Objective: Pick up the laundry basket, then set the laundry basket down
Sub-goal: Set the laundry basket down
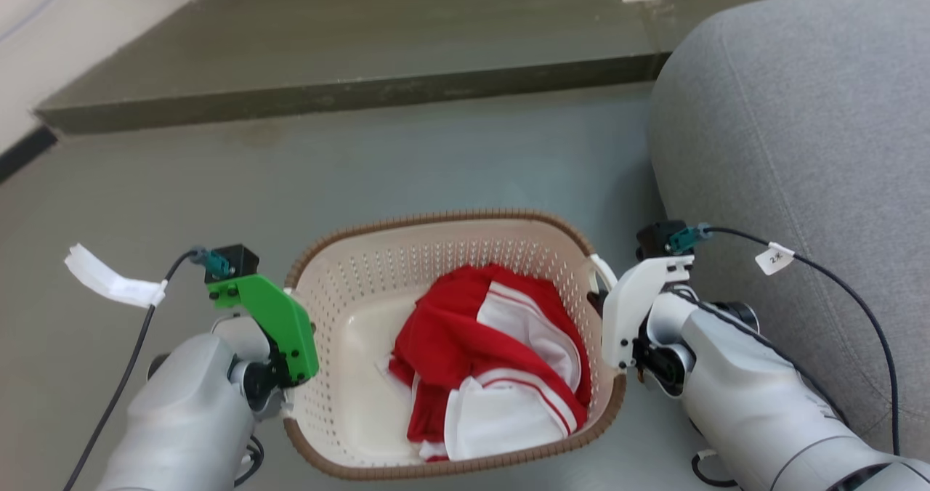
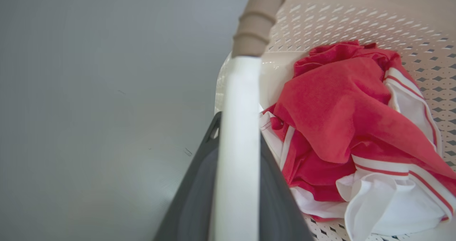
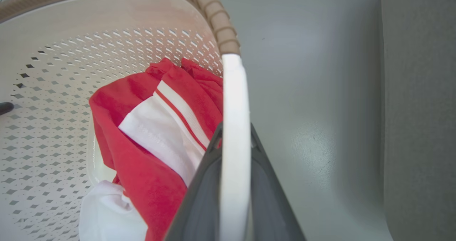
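Note:
The laundry basket, cream with perforated walls and a brown woven-look rim, sits low in the middle of the head view between my two arms. My left gripper is shut on its white left handle, dark fingers on either side of the band. My right gripper is shut the same way on the white right handle. In the head view the green left wrist mount and the white right wrist mount press against the basket's sides. Whether the basket touches the floor I cannot tell.
A crumpled red and white garment lies in the basket. A large grey cushioned seat stands close on the right, by my right forearm. A dark raised step crosses the far floor. Tagged cables trail from both wrists.

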